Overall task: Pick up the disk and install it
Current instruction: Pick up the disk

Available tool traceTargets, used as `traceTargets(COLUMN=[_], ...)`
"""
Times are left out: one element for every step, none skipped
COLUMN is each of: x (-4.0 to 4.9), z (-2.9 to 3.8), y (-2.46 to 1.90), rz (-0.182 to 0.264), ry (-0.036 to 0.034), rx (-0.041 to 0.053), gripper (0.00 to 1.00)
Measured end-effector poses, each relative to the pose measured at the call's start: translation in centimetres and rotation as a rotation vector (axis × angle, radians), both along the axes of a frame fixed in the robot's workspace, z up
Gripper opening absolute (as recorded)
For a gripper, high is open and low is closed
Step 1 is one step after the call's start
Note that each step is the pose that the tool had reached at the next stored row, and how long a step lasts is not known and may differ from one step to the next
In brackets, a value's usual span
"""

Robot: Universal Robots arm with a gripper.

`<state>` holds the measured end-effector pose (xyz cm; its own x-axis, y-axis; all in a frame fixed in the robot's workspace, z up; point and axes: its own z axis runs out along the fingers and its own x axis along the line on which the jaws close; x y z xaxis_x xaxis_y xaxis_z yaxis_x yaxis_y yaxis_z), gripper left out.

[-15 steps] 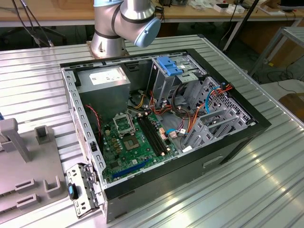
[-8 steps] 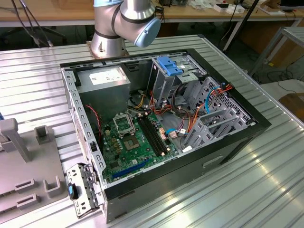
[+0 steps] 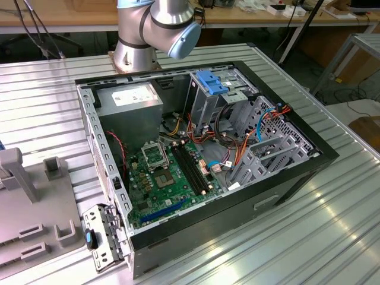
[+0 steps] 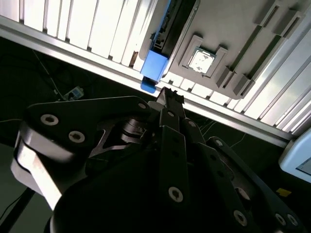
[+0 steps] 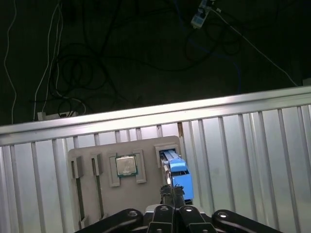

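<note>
black claw (image 5: 172, 190) is seen fully closed in both wrist views, nothing gripped; grey metal disk with blue plastic rails (image 5: 177, 171) is stood on edge in a grey plastic fixture plate (image 5: 146, 196), just beyond the claw tips; contact cannot be told

From where I stand, the arm (image 3: 155, 28) is brushed silver-grey metal with thick round joints, and 2 joint ends wear pale blue caps. In the second wrist view the gripper (image 4: 168, 98) is matt black: flat linkage bars dotted with bright round pins and screw heads, and a pale grey curved piece behind them.
</note>
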<state>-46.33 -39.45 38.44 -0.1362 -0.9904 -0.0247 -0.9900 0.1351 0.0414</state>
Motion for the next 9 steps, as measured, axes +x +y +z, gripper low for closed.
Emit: traceTargets(x=[0.0, 0.0, 0.0, 0.0, 0.0, 0.0, 0.0, 0.0, 0.0], z=[-0.01, -0.02, -0.02, -0.02, -0.03, -0.03, -0.03, -0.03, -0.03], y=[0.0, 0.0, 0.0, 0.0, 0.0, 0.0, 0.0, 0.0, 0.0], rz=[0.0, 0.0, 0.0, 0.0, 0.0, 0.0, 0.0, 0.0, 0.0], ry=[-0.0001, -0.0001, -0.0001, -0.0001, -0.0002, -0.0002, -0.0001, -0.0002, -0.0001], rx=[0.0001, 0.0001, 0.0, 0.0001, 0.0001, 0.0001, 0.0, 0.0001, 0.0001], gripper=[0.11, 0.11, 0.11, 0.11, 0.11, 0.11, 0.11, 0.11, 0.11])
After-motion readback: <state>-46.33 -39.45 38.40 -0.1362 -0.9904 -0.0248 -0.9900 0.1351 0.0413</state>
